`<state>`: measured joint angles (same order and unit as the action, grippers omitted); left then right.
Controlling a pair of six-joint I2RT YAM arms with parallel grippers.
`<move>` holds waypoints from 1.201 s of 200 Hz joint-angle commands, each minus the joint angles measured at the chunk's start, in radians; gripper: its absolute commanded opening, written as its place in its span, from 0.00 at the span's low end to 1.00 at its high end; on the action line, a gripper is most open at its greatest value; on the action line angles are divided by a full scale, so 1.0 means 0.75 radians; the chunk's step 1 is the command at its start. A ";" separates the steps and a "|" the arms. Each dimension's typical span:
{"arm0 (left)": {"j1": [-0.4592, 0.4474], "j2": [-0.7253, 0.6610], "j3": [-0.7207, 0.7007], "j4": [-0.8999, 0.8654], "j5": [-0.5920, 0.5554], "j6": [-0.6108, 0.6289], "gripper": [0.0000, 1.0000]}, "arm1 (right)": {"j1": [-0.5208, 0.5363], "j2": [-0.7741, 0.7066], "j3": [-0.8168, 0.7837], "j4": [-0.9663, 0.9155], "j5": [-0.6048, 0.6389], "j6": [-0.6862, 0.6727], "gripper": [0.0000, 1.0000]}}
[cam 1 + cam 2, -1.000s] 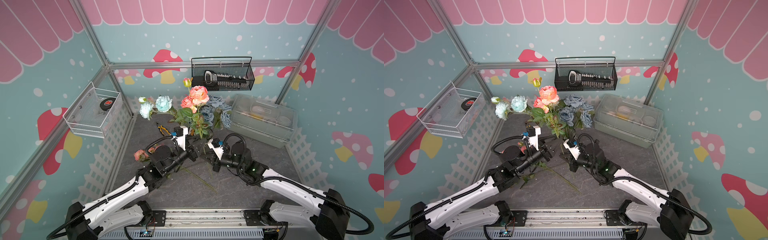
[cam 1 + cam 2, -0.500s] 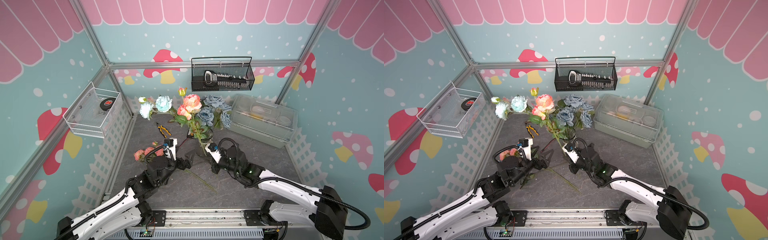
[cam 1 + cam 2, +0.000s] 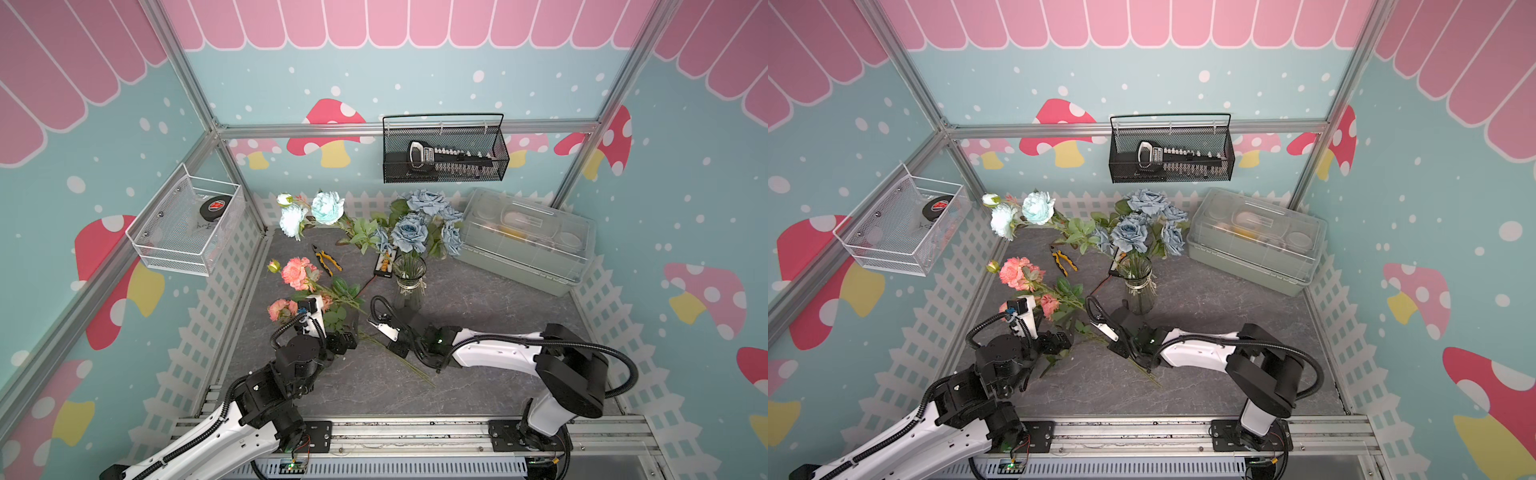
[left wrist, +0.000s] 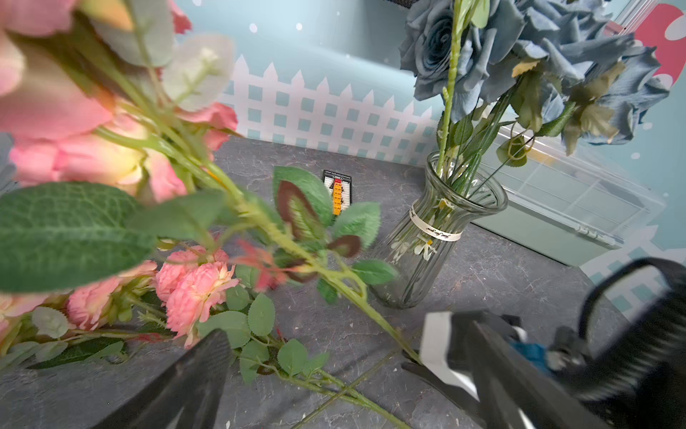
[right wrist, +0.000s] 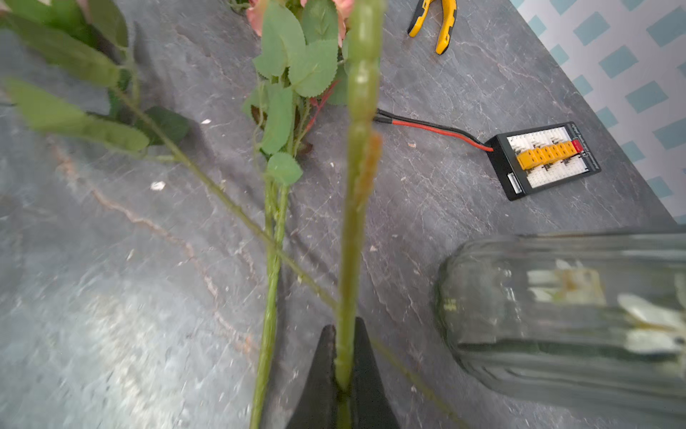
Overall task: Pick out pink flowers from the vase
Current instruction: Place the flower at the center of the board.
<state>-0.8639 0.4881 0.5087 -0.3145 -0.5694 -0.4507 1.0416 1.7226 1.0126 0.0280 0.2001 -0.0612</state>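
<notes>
The vase (image 5: 557,315) shows blurred and cut off in the right wrist view.

No text is legible. Script on the pale band (image 4: 438,232) round the neck of the vase (image 4: 412,271), right of centre in the left wrist view, the red emblem on the black puck (image 3: 214,205) and print on the connector board (image 5: 544,159) are too small to read.
</notes>
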 commanded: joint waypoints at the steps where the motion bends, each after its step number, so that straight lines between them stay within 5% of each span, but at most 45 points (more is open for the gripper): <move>1: -0.010 -0.046 -0.018 -0.056 -0.061 -0.037 0.99 | 0.002 0.108 0.127 -0.188 0.072 -0.008 0.00; 60: -0.012 -0.153 -0.048 -0.060 -0.112 -0.045 0.99 | 0.002 0.306 0.360 -0.532 0.080 0.092 0.00; 101: -0.012 -0.101 -0.035 -0.048 -0.118 -0.037 0.99 | 0.005 0.313 0.356 -0.551 0.068 0.150 0.00; 178: -0.012 -0.071 0.008 -0.035 -0.134 -0.037 0.99 | 0.006 0.186 0.345 -0.590 0.106 0.291 0.69; 211: -0.012 -0.007 0.091 -0.028 -0.163 -0.012 0.99 | -0.012 -0.043 0.264 -0.537 0.178 0.318 0.83; 240: -0.011 0.130 0.222 0.007 -0.196 0.064 0.99 | -0.115 -0.288 0.151 -0.481 0.141 0.363 0.85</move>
<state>-0.8665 0.5213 0.5861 -0.3313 -0.6701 -0.4450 1.0176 1.6318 1.1923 -0.3691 0.2993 0.1673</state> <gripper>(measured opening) 0.992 0.844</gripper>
